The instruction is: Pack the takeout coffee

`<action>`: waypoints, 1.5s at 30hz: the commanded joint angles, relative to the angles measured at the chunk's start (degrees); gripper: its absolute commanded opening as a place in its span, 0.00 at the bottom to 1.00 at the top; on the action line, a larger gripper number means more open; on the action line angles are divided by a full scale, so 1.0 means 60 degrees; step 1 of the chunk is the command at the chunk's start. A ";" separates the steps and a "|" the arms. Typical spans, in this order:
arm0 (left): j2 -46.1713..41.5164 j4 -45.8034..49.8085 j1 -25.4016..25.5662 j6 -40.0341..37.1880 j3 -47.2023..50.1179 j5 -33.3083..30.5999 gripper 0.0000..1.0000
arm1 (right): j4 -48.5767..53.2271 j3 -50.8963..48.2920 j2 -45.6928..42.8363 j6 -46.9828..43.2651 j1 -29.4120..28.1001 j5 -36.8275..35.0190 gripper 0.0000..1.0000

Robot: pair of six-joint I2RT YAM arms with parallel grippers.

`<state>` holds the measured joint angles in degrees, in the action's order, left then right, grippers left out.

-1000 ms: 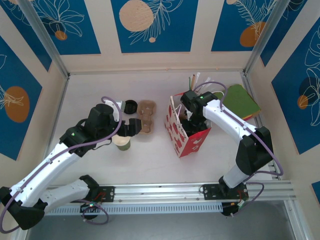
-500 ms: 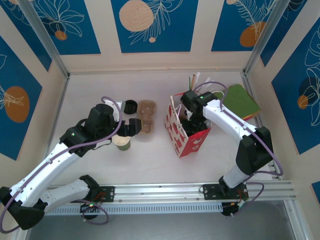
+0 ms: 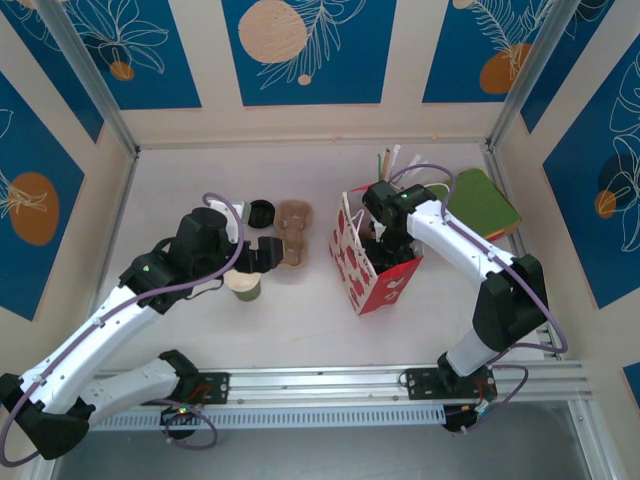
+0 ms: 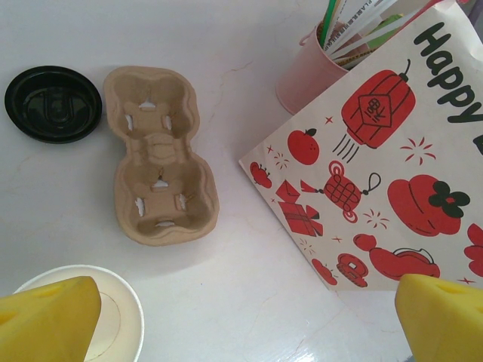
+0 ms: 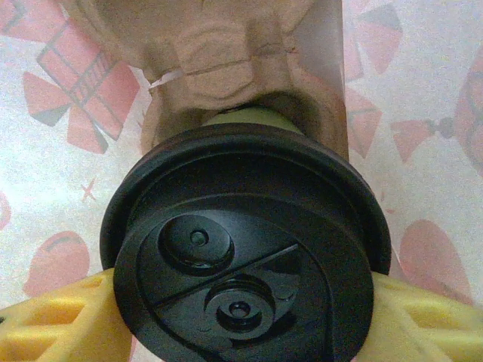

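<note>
Right wrist: right gripper (image 5: 241,320) clamps the takeout coffee (image 5: 249,219) inside the bag (image 5: 430,105).
Left gripper (image 4: 243,320) gapes wide; in the left wrist view the lidless cup (image 4: 124,320) sits at seven o'clock.

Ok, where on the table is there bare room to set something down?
Bare: the table strip between lidless cup, bag and front rail; also the band along the back wall. Crowded: around loose lid, carrier and cup; behind the bag by the straw cup.
</note>
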<state>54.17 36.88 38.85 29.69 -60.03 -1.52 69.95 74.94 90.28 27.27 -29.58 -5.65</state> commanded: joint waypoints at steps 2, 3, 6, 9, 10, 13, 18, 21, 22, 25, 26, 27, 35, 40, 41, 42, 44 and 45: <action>0.0031 0.0035 -0.0116 0.0001 -0.0034 0.0114 1.00 | -0.0702 -0.0661 0.0511 -0.0018 0.0009 0.0217 0.65; 0.0036 0.0034 -0.0111 0.0015 -0.0037 0.0121 1.00 | -0.0694 -0.0643 0.0525 -0.0018 0.0009 0.0217 0.65; 0.0024 0.0034 -0.0104 0.0028 -0.0033 0.0119 1.00 | -0.0645 -0.0541 0.0499 -0.0047 0.0008 0.0194 0.65; 0.0021 0.0034 -0.0115 0.0058 -0.0018 0.0136 1.00 | -0.0599 -0.0464 0.0521 -0.0098 0.0008 0.0145 0.65; 0.0024 0.0034 -0.0116 0.0053 -0.0020 0.0150 1.00 | -0.0588 -0.0450 0.0537 -0.0103 -0.0002 0.0151 0.65; 0.0014 0.0049 -0.0104 0.0053 -0.0038 0.0140 1.00 | -0.0585 -0.0455 0.0555 -0.0120 0.0001 0.0150 0.65; -0.0027 0.0027 -0.0111 0.0074 0.0024 0.0121 1.00 | -0.0541 -0.0325 0.0552 -0.0146 0.0009 0.0136 0.65; 0.0002 0.0006 -0.0110 0.0074 0.0029 0.0140 1.00 | -0.0511 -0.0281 0.0609 -0.0179 0.0009 0.0129 0.65; 0.0009 0.0005 -0.0107 0.0074 0.0015 0.0137 1.00 | -0.0511 -0.0274 0.0623 -0.0179 0.0000 0.0121 0.65; -0.0001 0.0020 -0.0116 0.0071 0.0006 0.0136 1.00 | -0.0526 -0.0273 0.0656 -0.0179 0.0007 0.0148 0.65; 0.0007 0.0036 -0.0111 0.0061 0.0001 0.0136 1.00 | -0.0526 -0.0277 0.0671 -0.0179 0.0005 0.0145 0.65; -0.0018 0.0042 -0.0113 0.0065 0.0025 0.0136 1.00 | -0.0526 -0.0277 0.0671 -0.0176 0.0003 0.0143 0.65; 0.0015 0.0020 -0.0105 0.0026 0.0023 0.0136 1.00 | -0.0524 -0.0265 0.0667 -0.0143 0.0008 0.0136 0.65; 0.0042 0.0042 -0.0108 0.0015 -0.0012 0.0151 1.00 | -0.0577 -0.0290 0.0699 -0.0135 0.0009 0.0178 0.65; 0.0040 0.0034 -0.0112 0.0017 -0.0004 0.0137 1.00 | -0.0585 -0.0292 0.0713 -0.0139 0.0005 0.0179 0.65; 0.0047 0.0034 -0.0105 0.0006 -0.0006 0.0143 1.00 | -0.0585 -0.0287 0.0722 -0.0142 0.0008 0.0165 0.65; 0.0031 0.0049 -0.0112 0.0003 -0.0006 0.0136 1.00 | -0.0591 -0.0267 0.0757 -0.0161 0.0006 0.0149 0.65; 0.0041 0.0049 -0.0117 0.0002 -0.0017 0.0135 1.00 | -0.0585 -0.0239 0.0779 -0.0165 0.0012 0.0165 0.65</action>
<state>54.22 36.88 38.83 29.69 -60.03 -1.50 70.30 75.53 90.83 27.24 -29.58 -5.56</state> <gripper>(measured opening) 0.998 0.650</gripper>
